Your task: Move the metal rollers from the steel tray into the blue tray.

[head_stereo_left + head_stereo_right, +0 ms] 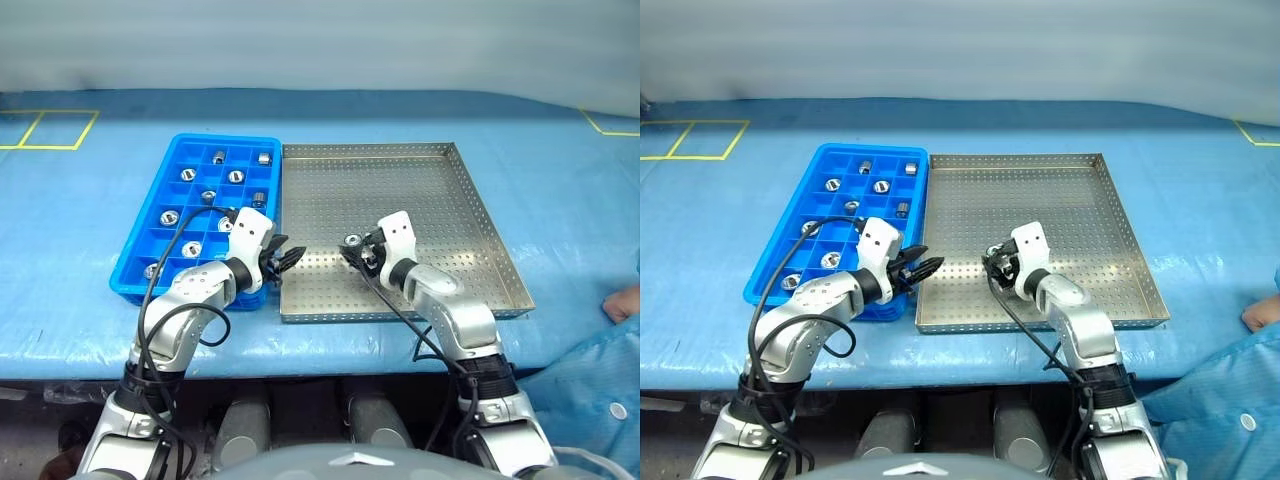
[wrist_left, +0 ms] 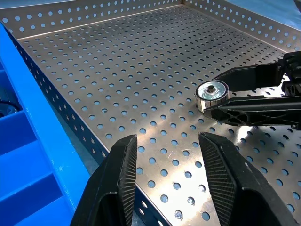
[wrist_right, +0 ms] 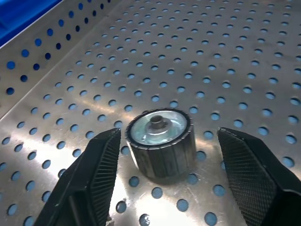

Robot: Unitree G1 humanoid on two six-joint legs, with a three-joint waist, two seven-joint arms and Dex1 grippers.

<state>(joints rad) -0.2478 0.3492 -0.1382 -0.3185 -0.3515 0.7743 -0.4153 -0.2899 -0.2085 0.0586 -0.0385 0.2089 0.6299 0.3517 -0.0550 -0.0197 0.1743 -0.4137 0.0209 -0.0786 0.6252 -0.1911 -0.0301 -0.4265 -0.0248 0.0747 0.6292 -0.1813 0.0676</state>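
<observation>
Right wrist view shows the right gripper (image 3: 164, 179) set low over the steel tray (image 3: 263, 56), its two black fingers (image 3: 96, 174) spread apart with one metal roller (image 3: 160, 143) standing on end between them. One pad sits just beside the roller's ribbed side; the other is clearly apart from it, so nothing is gripped. From the head camera, this roller (image 1: 353, 240) rests on the perforated floor of the steel tray (image 1: 420, 200), toward its near left part, and it is the one roller seen in that tray.

The blue tray (image 1: 160, 205) lies touching the steel tray's left rim. Several metal rollers (image 1: 218, 156) sit singly in its square compartments, spread from the far rows to the near ones.

The left gripper (image 1: 285, 258) hangs over the seam between the two trays, near their front edge, pointing toward the right gripper. Its fingers (image 2: 120, 181) are parted and hold nothing; in the left wrist view the steel floor shows between them, with the roller and the right gripper's fingers beyond.

A person's blue sleeve (image 1: 590, 385) shows at the table's near right corner.
</observation>
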